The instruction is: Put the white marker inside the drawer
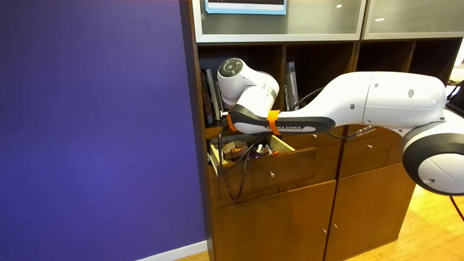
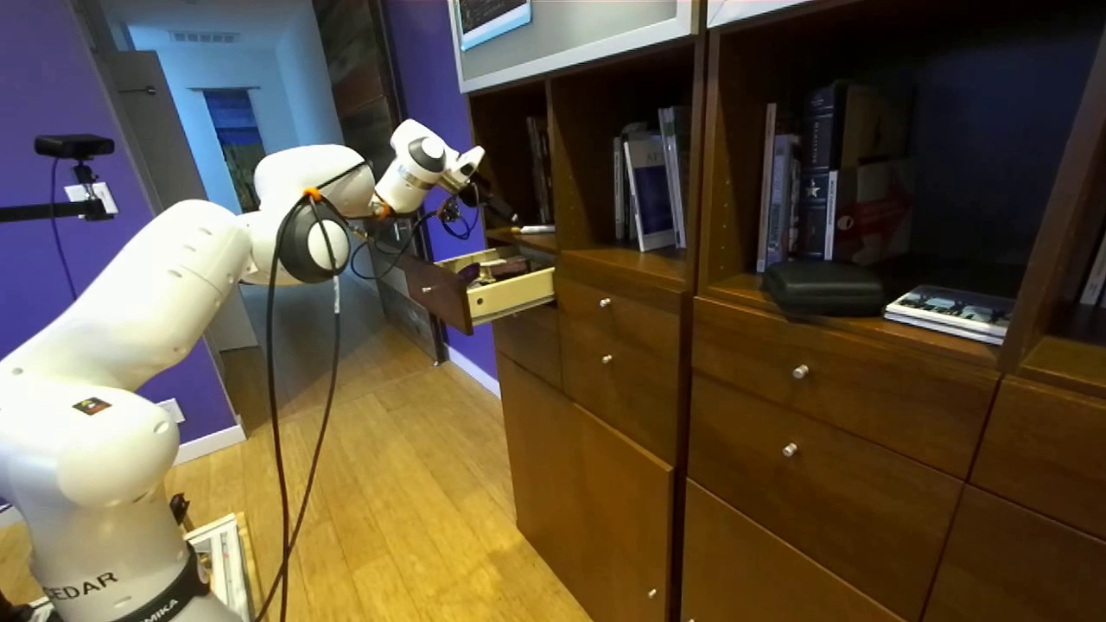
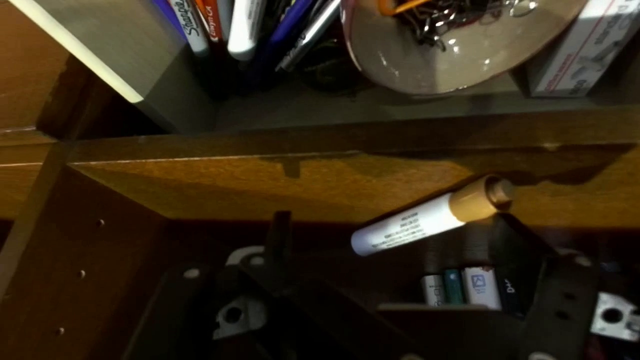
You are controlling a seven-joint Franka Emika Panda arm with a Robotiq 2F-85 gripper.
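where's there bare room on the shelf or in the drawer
The shelf looks bare up front, between the white marker and the cubby's side wall. In the drawer, a narrow strip looks free between the paper-clip bowl and the shelf's edge; pens and a Sharpie crowd one side of that bowl, a printed box the other.

In the wrist view, the pulled-out drawer (image 3: 125,45) is standing open from above, but pens (image 3: 290,22), a bowl (image 3: 475,70) and a small box (image 3: 580,55) are blocking most of the visible floor, and a narrow bare strip is running between them and the shelf (image 3: 310,195). On the shelf, bare wood is extending left of the white marker (image 3: 417,225) as far as the cabinet wall (image 3: 115,260), while books (image 3: 452,287) are standing deeper inside. In an exterior view, black cables (image 1: 235,198) are looping across the drawer front.
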